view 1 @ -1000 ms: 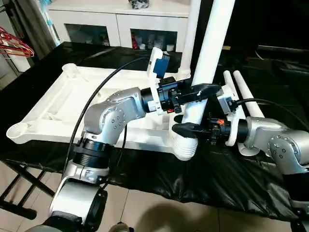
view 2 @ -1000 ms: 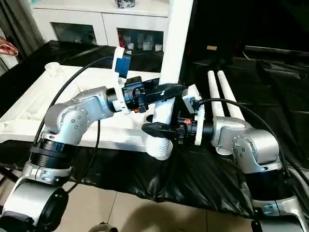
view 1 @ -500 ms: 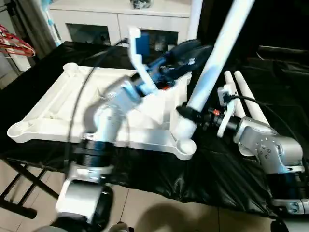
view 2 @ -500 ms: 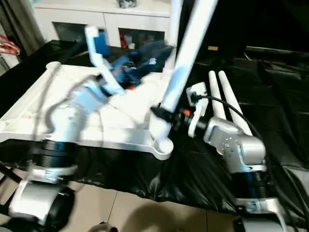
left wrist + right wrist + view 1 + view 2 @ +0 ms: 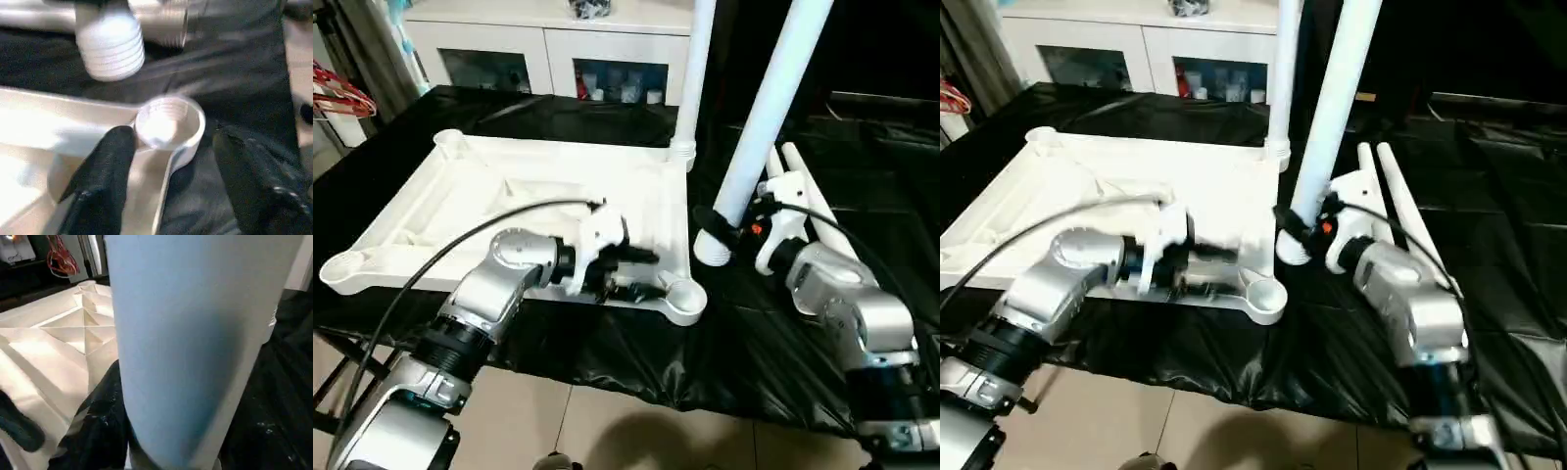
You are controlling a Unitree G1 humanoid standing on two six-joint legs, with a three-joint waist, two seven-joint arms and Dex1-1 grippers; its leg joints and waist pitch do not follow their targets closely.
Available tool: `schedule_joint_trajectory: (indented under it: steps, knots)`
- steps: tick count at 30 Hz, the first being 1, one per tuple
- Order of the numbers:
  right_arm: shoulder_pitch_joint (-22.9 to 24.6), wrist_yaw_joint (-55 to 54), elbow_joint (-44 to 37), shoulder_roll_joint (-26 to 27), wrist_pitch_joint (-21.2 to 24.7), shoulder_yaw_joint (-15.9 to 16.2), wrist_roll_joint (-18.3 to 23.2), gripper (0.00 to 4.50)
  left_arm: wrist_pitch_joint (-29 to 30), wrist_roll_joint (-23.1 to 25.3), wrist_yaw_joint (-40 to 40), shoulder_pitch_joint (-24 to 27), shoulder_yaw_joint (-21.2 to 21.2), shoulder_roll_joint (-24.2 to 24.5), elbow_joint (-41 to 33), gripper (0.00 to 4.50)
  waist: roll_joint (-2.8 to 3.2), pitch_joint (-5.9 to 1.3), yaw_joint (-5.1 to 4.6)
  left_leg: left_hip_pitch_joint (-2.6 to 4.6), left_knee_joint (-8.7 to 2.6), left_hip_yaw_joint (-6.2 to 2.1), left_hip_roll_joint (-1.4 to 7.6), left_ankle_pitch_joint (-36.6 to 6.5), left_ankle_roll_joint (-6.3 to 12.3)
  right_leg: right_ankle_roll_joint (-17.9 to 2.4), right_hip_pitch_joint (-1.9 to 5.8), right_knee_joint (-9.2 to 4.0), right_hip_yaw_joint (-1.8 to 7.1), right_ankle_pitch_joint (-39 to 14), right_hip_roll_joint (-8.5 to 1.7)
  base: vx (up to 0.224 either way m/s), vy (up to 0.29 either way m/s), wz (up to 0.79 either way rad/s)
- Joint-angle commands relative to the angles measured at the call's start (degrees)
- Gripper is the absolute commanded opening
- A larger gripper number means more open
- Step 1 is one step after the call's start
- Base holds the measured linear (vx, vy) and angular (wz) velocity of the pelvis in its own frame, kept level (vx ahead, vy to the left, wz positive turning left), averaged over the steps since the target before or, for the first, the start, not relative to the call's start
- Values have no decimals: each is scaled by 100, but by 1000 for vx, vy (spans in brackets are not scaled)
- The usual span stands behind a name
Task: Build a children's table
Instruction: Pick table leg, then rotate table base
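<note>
The white table top [image 5: 509, 196] lies underside up on the black cloth. One leg [image 5: 693, 69] stands in its far right corner socket. My right gripper [image 5: 715, 223] is shut on another leg [image 5: 764, 108], tilted, with its threaded end [image 5: 710, 250] hanging just right of the top's edge. That leg [image 5: 195, 333] shows close in the right wrist view. My left gripper [image 5: 648, 274] is open and low at the near right corner socket [image 5: 685, 294]. In the left wrist view its fingers [image 5: 102, 171] stand either side of that socket [image 5: 168, 122], with the threaded end [image 5: 110, 46] beyond it.
Two loose legs [image 5: 808, 181] lie on the cloth behind my right arm. A white glass-door cabinet [image 5: 558, 49] stands at the back, red hangers [image 5: 342, 93] at the far left. The cloth's front edge drops to the tiled floor [image 5: 607, 431].
My left gripper has let go of the leg and swung down to the near right corner socket. The right gripper has carried the leg off that socket to the right, now tilted.
</note>
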Motion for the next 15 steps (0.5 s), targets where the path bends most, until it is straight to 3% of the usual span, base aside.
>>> schedule_joint_trajectory:
  steps: [1, 5, 15]
  knots:
    - [27, -14, -159, 13, -37, -2, 4, 190, -240, 240, -77, -129, -121, 62, 257, 260, -31, -419, -25, 77, -420, 38, -5, -1173, -87, -1004, 345, -435, 156, -1095, -156, 0, 0, 0]
    - [144, 36, -250, -1, -79, 69, -53, 190, -590, 467, -225, -308, -236, 67, 812, 224, 4, -430, -23, 82, -422, 26, 7, -1173, -133, -1029, 339, -425, 163, -1004, -163, 0, 0, 0]
    - [352, 115, -601, -110, 109, 96, -17, 190, -1243, 774, -372, -563, -235, 69, 1781, 142, -16, -436, -31, 81, -409, 31, 6, -1121, -39, -1180, 355, -405, 169, -763, -166, 0, 0, 0]
